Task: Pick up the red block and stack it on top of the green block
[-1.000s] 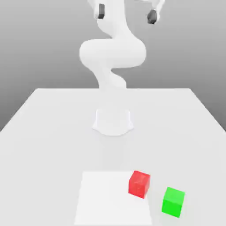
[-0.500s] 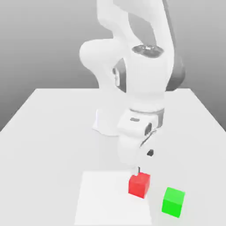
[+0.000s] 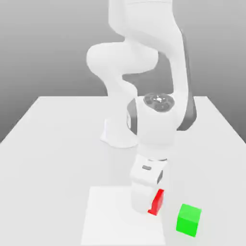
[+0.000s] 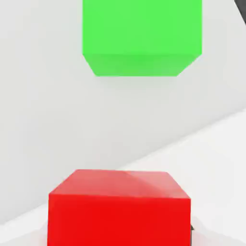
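Reached down over the red block (image 3: 156, 202); pincer grip impossible to tell. Best squeezed square, with green block (image 3: 188, 219) at four o'clock.

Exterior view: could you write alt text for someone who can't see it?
A white robot arm bends down over a small red cube, hiding most of it. A small green cube sits apart on the white table, toward the exterior view's right.
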Controlling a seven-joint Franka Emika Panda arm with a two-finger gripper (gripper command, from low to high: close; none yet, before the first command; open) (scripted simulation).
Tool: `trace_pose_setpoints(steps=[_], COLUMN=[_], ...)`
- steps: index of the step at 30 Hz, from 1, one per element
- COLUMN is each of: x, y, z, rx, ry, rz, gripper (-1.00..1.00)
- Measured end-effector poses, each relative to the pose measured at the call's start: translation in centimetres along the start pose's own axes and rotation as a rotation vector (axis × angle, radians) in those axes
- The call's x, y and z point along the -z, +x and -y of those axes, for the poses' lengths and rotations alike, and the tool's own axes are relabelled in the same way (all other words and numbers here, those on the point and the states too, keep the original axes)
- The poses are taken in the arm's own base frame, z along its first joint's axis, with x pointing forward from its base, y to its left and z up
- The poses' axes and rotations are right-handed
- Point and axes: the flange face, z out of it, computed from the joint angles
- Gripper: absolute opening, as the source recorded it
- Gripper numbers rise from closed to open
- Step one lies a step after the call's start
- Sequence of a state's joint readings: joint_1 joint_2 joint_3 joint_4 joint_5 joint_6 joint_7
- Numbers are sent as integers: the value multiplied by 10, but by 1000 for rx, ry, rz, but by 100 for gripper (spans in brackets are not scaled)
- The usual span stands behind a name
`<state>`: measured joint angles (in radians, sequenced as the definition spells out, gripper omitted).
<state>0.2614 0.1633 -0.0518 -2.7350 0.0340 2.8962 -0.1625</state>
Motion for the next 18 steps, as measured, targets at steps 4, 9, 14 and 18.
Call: trace_pose_setpoints(steps=[4,9,14,18], x=[36,65,31,12], y=[6,59,79,78], z=[7,54,68,68], rx=[-4,-75,-116,-118], ry=[1,1,1,0], rz=[0,0,-1,0], gripper=[-100,-100,-100,100])
